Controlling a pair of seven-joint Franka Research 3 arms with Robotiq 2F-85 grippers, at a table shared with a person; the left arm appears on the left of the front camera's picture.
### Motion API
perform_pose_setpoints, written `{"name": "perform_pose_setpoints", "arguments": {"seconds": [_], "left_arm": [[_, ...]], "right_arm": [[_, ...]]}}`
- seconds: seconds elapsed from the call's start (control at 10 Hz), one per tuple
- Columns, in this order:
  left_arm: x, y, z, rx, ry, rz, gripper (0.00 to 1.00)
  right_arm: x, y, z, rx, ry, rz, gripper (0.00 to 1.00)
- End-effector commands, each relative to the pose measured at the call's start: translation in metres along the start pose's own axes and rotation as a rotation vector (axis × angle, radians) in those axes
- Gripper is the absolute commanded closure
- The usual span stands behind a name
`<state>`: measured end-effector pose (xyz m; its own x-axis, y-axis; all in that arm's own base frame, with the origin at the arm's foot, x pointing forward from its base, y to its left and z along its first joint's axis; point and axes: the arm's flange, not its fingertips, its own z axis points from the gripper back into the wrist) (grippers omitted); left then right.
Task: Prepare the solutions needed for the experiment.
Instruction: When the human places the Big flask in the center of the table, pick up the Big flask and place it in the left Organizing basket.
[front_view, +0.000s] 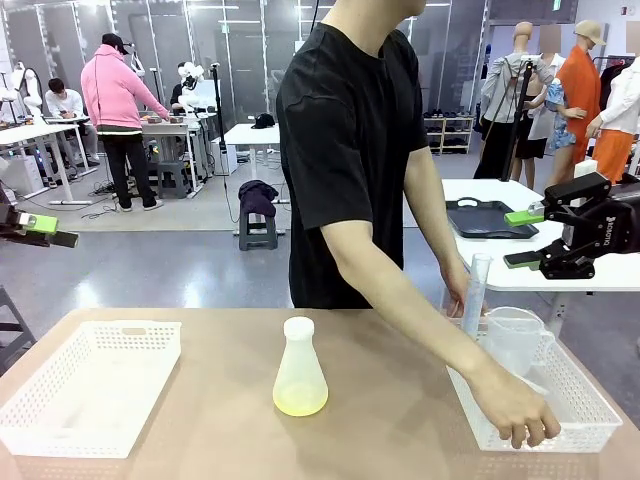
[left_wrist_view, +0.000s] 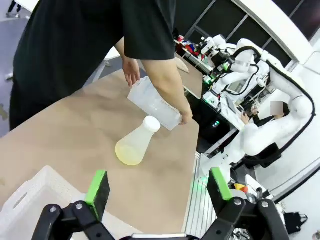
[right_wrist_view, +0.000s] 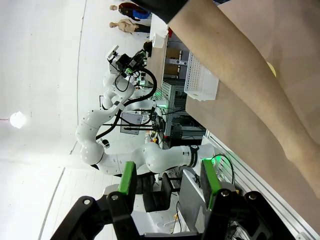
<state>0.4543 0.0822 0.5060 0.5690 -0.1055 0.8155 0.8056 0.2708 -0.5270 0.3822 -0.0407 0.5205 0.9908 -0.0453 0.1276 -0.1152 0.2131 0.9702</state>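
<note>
I see the flask (front_view: 299, 365) upright at lower centre of the front frame, on the table (front_view: 210, 420), with a shallow yellow solution (front_view: 299, 403) in its bottom. My left gripper (left_wrist_view: 159, 186), at the bottom of its wrist frame, is spread wide and empty. My right gripper (front_view: 523, 238), at the right edge, is part-open and empty. A person's hand (front_view: 520, 412) is in the basket (front_view: 592, 402) at lower right.

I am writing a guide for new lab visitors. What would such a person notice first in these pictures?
The frosted conical flask stands in the middle of the table, a shallow pale yellow layer inside. A person in a black T-shirt reaches one hand into the white basket at its right end. Near it, higher up, the right gripper hangs open, empty.
</note>
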Motion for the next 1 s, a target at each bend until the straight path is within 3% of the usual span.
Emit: {"name": "perform_pose_setpoints", "arguments": {"seconds": [0.0,0.4,0.5,0.6,0.9], "left_arm": [[-0.003,0.001,-0.002,0.018,-0.004,0.043,0.0],[-0.004,0.002,0.0,0.004,-0.001,0.024,0.0],[0.009,0.042,0.001,0.012,-0.046,-0.077,0.0],[0.019,0.067,-0.005,0.013,0.017,-0.245,0.0],[0.035,0.092,-0.038,-0.136,0.107,-0.568,0.0]], "right_arm": [[0.0,0.001,0.0,0.004,-0.003,0.012,0.35],[0.0,0.001,0.0,0.004,-0.003,0.012,0.35],[0.0,0.001,0.0,0.004,-0.003,0.012,0.35],[0.0,0.001,0.0,0.004,-0.003,0.012,0.35],[0.0,0.001,0.0,0.004,-0.003,0.012,0.35]]}}
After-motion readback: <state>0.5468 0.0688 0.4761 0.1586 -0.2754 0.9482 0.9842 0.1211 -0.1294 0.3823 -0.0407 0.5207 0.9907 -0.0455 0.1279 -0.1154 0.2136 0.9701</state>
